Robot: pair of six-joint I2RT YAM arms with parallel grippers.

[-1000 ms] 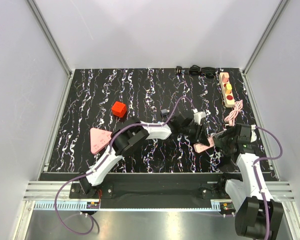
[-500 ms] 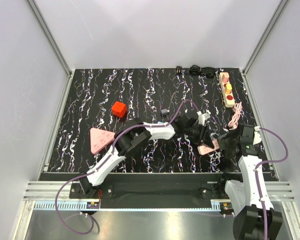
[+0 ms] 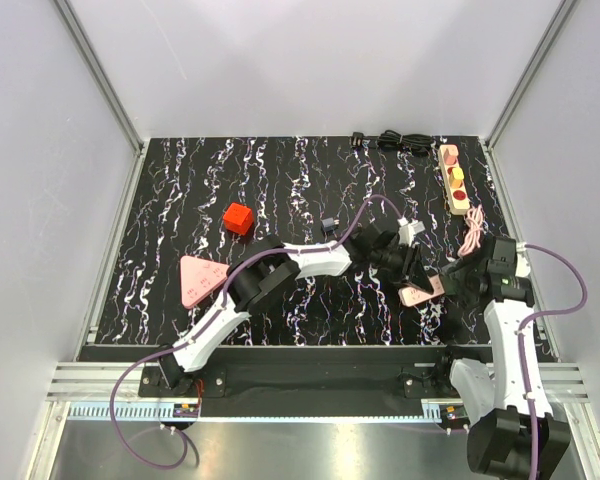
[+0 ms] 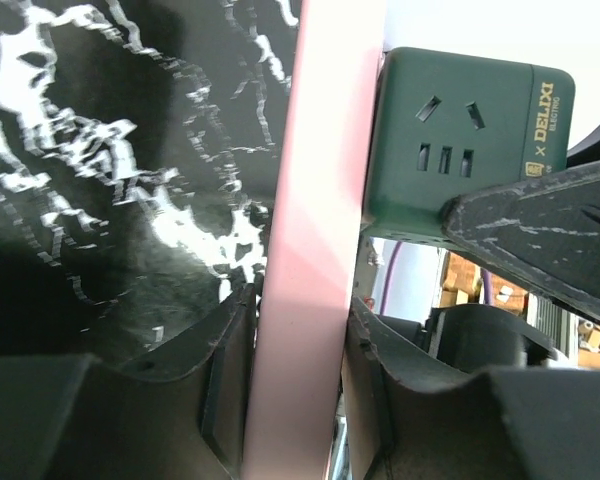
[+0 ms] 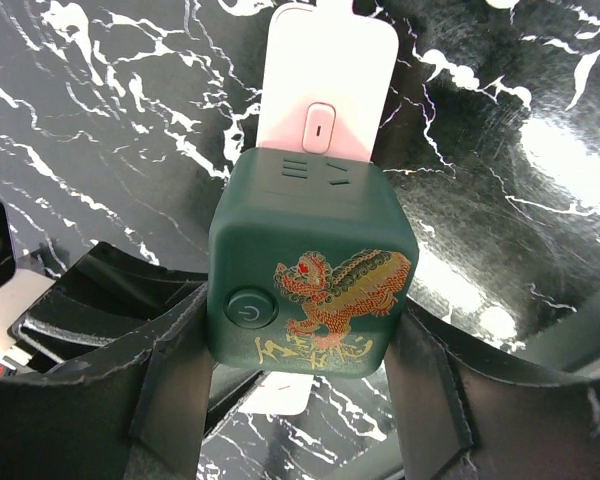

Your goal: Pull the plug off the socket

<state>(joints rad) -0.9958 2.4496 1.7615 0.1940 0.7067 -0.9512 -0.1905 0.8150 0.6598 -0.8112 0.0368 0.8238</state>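
Socket and plug sit joined between your two grippers, above the near-right part of the dark marbled desk (image 3: 280,180). The plug (image 5: 310,265) is a dark green cube with a round power button (image 5: 242,308) on one face and outlet slots (image 4: 445,150) on another. The right gripper (image 5: 305,320) is clamped on two opposite sides of it, one finger on each. The socket (image 5: 325,85) is a thin, flat pink-and-white bar that runs on past the cube on both sides. The left gripper (image 4: 295,385) is pinched tight across the bar's broad faces, just beside the cube. No gap shows where bar meets cube, so you should judge them not yet parted. (The beige strip (image 3: 454,180) with coloured round pieces, at the desk's far right corner, is well apart and plays no part here.) Expect the cube to be rigid, light and fairly grippy with its matte skin, and its flat sides give you a sound hold. The socket looks smooth and glossy, so it is the likelier one to slide. Hold it flat-on and near the cube. Pull the cube straight off the bar's broad face, since a twist could strain the pins, which are hidden inside.
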